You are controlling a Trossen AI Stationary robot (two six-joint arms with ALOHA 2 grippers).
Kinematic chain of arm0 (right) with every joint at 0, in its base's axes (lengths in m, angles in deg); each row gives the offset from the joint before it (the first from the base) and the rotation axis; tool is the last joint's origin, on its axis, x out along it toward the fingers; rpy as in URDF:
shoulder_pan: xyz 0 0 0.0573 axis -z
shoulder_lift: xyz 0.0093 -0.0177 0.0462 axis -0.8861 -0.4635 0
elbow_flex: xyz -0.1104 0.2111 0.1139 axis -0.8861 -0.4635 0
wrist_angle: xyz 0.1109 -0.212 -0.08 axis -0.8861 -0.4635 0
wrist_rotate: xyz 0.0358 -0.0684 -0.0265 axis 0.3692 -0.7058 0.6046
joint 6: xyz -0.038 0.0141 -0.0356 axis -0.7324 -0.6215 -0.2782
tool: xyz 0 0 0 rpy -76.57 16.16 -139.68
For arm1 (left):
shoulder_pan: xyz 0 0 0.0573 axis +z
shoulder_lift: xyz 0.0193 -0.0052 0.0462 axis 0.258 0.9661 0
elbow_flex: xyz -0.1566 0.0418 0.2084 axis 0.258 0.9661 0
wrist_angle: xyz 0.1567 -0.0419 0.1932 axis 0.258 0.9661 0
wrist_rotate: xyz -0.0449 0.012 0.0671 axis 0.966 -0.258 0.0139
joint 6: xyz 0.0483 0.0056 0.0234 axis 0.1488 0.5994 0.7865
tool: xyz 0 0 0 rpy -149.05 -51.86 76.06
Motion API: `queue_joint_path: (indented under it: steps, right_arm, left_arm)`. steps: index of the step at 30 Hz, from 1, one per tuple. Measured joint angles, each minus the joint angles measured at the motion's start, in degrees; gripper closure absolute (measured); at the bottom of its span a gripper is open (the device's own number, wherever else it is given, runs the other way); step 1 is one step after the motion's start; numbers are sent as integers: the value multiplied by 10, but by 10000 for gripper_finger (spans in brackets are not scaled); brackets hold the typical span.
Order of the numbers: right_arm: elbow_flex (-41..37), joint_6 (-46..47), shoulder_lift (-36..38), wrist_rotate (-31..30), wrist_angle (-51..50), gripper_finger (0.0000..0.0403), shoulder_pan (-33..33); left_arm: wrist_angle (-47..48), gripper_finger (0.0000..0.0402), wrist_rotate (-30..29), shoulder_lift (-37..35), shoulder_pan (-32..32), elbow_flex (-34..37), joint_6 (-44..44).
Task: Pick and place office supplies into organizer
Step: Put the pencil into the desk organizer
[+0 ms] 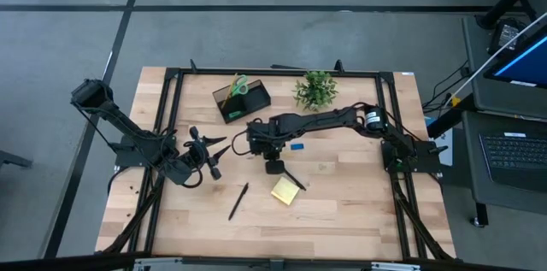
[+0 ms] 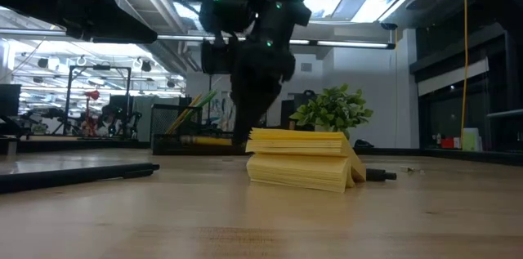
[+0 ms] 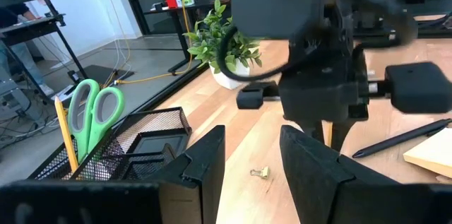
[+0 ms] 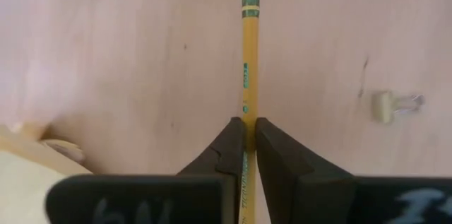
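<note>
The right end effector (image 4: 250,136) is closed on a yellow wooden pencil (image 4: 248,54) near the middle of the worktop (image 1: 359,211), holding it by the shaft between both fingers. In the right wrist view the long axis of the pencil runs straight away from the fingers, with the pink eraser and its green-striped band at the far end; small green print is on the shaft, but it is too small to read. A small binder clip (image 4: 395,104) lies on the wood beside the pencil, apart from it. The left end effector (image 3: 251,171) waits at the left part of the worktop with its fingers apart and nothing between them. The black mesh organizer (image 1: 242,100) stands at the back, and the green-handled scissors (image 3: 92,111) stand upright in it, handles up. The yellow sticky-note pad (image 1: 285,190) lies in front of the right end effector, a black pen (image 1: 238,201) lies to its left, slanted, and a small blue block (image 1: 297,145) lies beside the right arm.
</note>
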Motion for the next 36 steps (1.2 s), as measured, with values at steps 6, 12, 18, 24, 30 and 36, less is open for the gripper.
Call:
queue_joint_path:
  steps: [6,12,18,24,30,36]
  right_arm:
    - [34,-13,1,0,-13,366,1]
    - [63,-18,1,0,-16,375,3]
    - [88,-28,1,0,-20,362,12]
    - [96,-29,1,0,-20,369,20]
    - [97,-30,1,0,-18,373,26]
    - [97,-41,1,0,-8,362,27]
  left_arm:
    - [0,270,0,0,0,0,0]
    - [0,270,0,0,0,0,0]
    - [0,270,0,0,0,0,7]
    - [0,270,-9,-2,0,0,46]
    - [0,270,-37,-34,-9,0,88]
    - [38,270,-46,-63,-11,0,91]
